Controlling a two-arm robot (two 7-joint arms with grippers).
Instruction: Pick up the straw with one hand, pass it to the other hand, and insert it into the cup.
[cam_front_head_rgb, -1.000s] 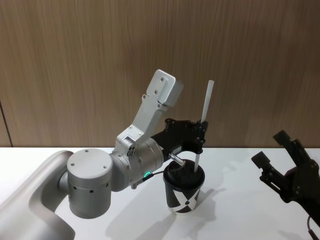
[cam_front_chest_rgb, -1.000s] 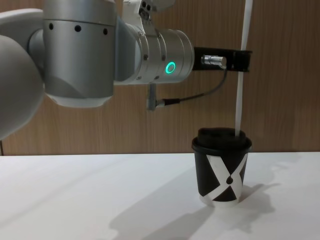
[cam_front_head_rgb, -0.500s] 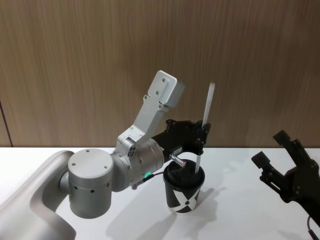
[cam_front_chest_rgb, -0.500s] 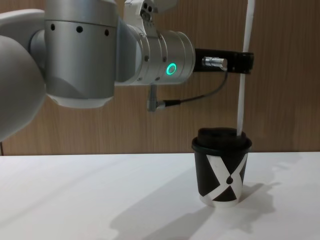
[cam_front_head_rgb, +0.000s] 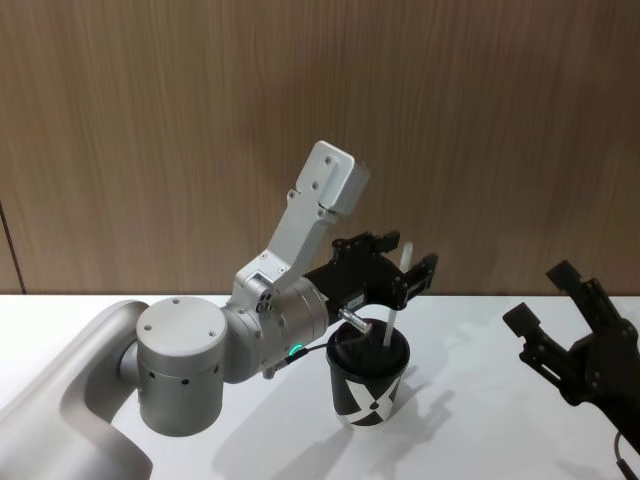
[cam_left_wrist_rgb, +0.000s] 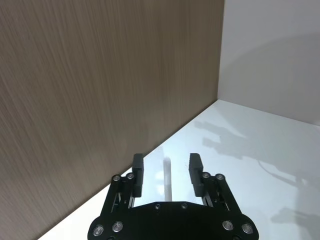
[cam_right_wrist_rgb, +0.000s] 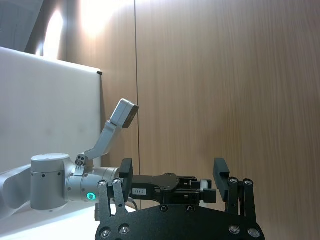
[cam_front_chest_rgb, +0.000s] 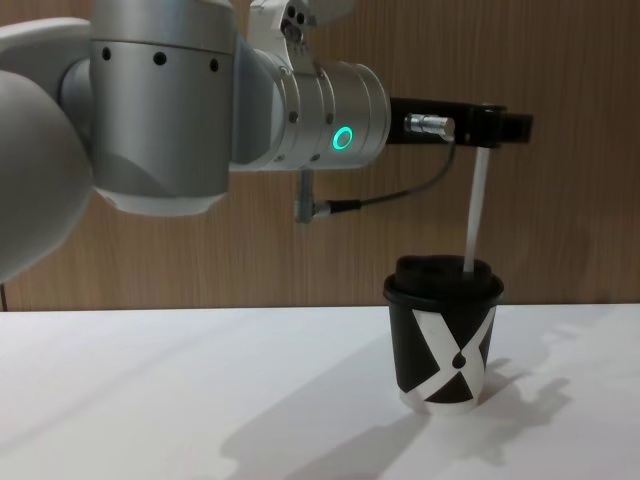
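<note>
The left gripper (cam_front_head_rgb: 403, 268) hangs directly above the cup (cam_front_head_rgb: 368, 379), its two fingers spread wide with a clear gap on either side of the straw (cam_front_head_rgb: 393, 303). From the wrist view the pads (cam_left_wrist_rgb: 138, 167) stand apart and the straw (cam_left_wrist_rgb: 167, 177) runs between them without touching either. So the claw holds nothing now; the straw stands by itself in the lid.

The straw's long axis is near upright, tipped slightly toward one o'clock in the head view. Its lower end sits in the lid's hole, and its top reaches just up between the open fingers. From the side, the straw (cam_front_chest_rgb: 477, 210) rises out of the cup (cam_front_chest_rgb: 444, 335) and ends at the gripper (cam_front_chest_rgb: 498, 127).

The relation that matters is that the straw stands between the open fingers, across the claw's own line. I judge that a lift at twelve o'clock would clear the tip cleanly, while a sideways pull could knock it.

The right gripper (cam_front_head_rgb: 560, 320) waits well off at three o'clock from the cup, fingers open and empty. The left is by far the nearer.
</note>
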